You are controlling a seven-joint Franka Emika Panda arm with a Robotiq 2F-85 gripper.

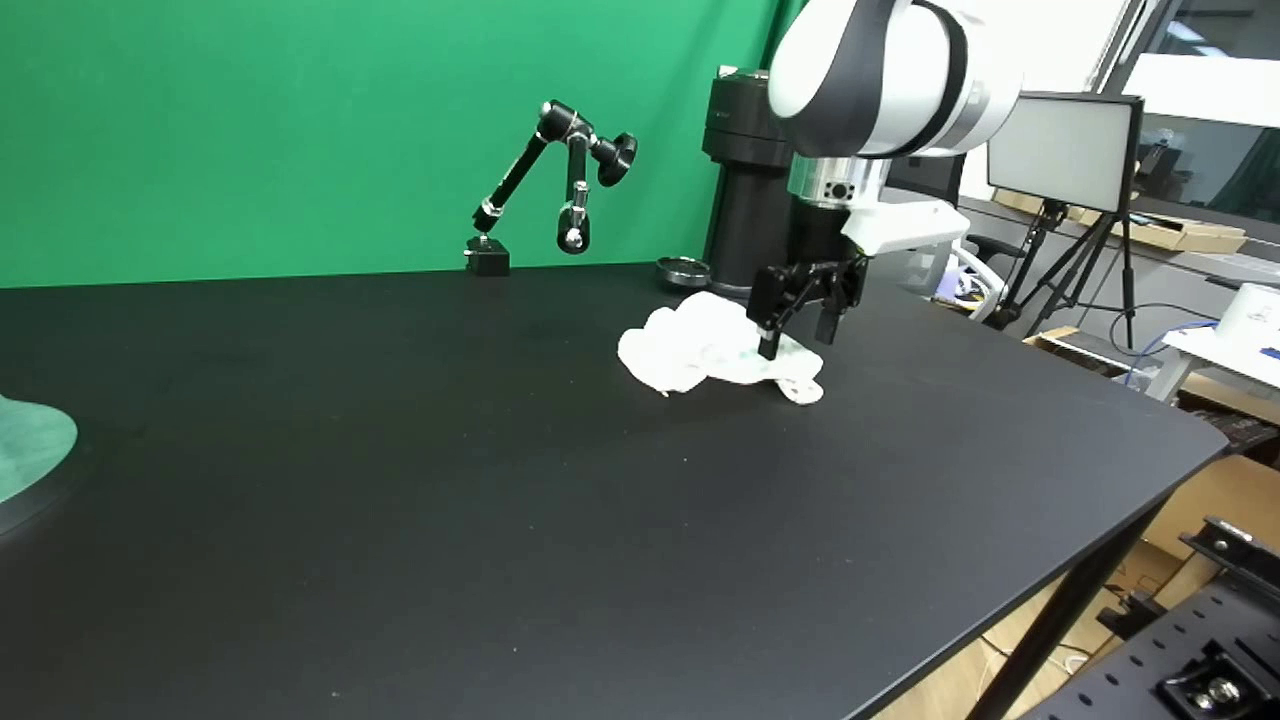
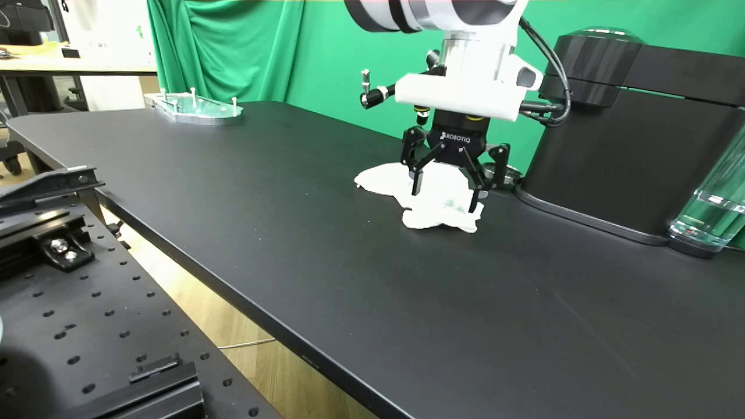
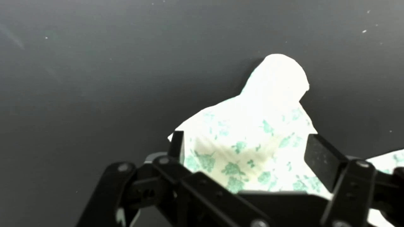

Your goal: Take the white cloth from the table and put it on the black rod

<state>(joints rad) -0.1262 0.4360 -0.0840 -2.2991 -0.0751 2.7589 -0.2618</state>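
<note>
The crumpled white cloth with a pale green floral print lies on the black table, in both exterior views [image 1: 690, 345] [image 2: 436, 214] and in the wrist view [image 3: 265, 119]. My gripper [image 1: 798, 342] points down over the cloth, its fingers spread apart; it also shows in an exterior view [image 2: 444, 200] and the wrist view [image 3: 246, 138]. Cloth lies between and below the fingertips. Whether the tips touch it, I cannot tell. The black rod [image 1: 577, 165] is part of a jointed arm at the table's back by the green backdrop; it is partly hidden behind my arm in an exterior view [image 2: 378, 96].
A tall black machine [image 2: 628, 157] with a clear tank [image 2: 713, 201] stands beside the gripper. A small round dish [image 1: 683, 272] sits at its base. A clear-green plate with pegs [image 2: 195, 110] lies at the table's far end. A perforated metal plate [image 2: 116, 326] adjoins the table.
</note>
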